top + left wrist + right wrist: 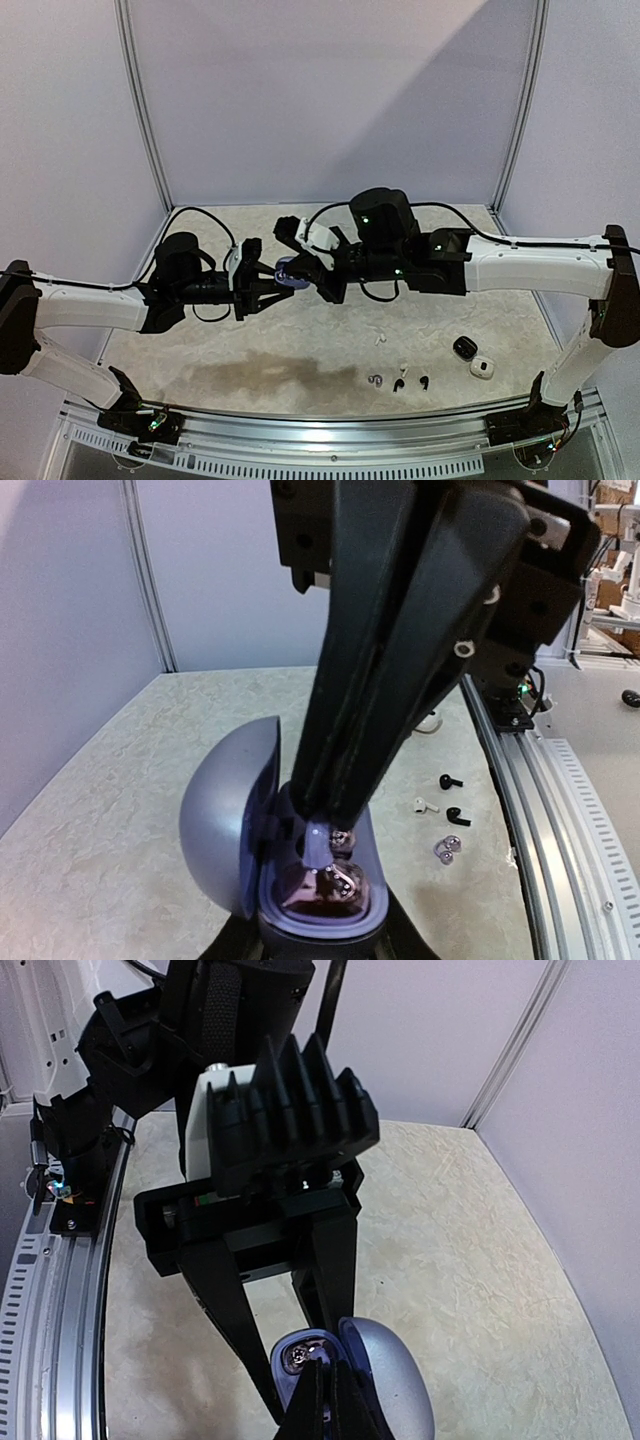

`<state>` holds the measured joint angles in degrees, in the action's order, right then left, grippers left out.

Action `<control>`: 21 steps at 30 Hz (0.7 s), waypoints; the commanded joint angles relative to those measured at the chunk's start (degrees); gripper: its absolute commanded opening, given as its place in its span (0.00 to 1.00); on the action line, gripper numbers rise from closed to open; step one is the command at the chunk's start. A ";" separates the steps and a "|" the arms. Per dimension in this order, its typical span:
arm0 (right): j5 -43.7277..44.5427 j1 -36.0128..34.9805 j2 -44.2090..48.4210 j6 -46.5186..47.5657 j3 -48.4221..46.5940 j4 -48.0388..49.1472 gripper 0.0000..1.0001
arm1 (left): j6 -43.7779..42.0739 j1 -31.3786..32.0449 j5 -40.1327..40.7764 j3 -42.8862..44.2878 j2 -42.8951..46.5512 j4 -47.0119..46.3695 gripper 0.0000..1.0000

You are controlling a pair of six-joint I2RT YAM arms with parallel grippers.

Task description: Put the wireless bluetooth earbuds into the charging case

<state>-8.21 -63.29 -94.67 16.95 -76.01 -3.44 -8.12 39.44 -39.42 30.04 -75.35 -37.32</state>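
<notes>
1. The charging case is a rounded lavender-grey shell with its domed lid swung open to one side. The body's mouth faces up and has a pale lavender rim. Inside is a glossy dark cavity with a few small silvery contact dots. I cannot tell whether an earbud is seated there.
2. My left claw is clamped narrowly on the lower body of the case, one black finger on each side. It holds the case in the air above the bench, between my two arms.
3. My right claw has its fingers pressed together. Their tips reach into the open mouth of the case, beside the raised lid. A small lavender bit shows right at the tips in the left wrist view; I cannot tell whether it is pinched there or is part of the case.
4. The loose earbuds lie on the bench near its front edge, well apart from both claws and below the held case. They form a small cluster: a black earbud, a white earbud, a second black earbud and a pale grey earbud.
5. To the right of that cluster a black case and a white case sit just beside each other, near my right arm's base.
</notes>
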 commanded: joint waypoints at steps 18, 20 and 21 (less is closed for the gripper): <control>0.30 1.32 -3.02 -2.39 3.33 2.88 0.01 | -0.14 1.25 0.46 -0.14 0.64 -4.07 0.00; 0.52 1.33 -3.16 -3.02 4.02 4.65 0.02 | -0.21 1.25 0.48 -0.21 0.64 -4.33 0.00; 0.61 1.47 -3.09 -3.16 4.32 4.94 0.03 | -0.15 1.25 0.53 -0.21 0.64 -4.34 0.00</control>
<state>-8.34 -62.59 -95.26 15.55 -74.15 1.10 -8.32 39.48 -38.04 30.02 -75.35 -37.28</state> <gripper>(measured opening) 0.025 0.274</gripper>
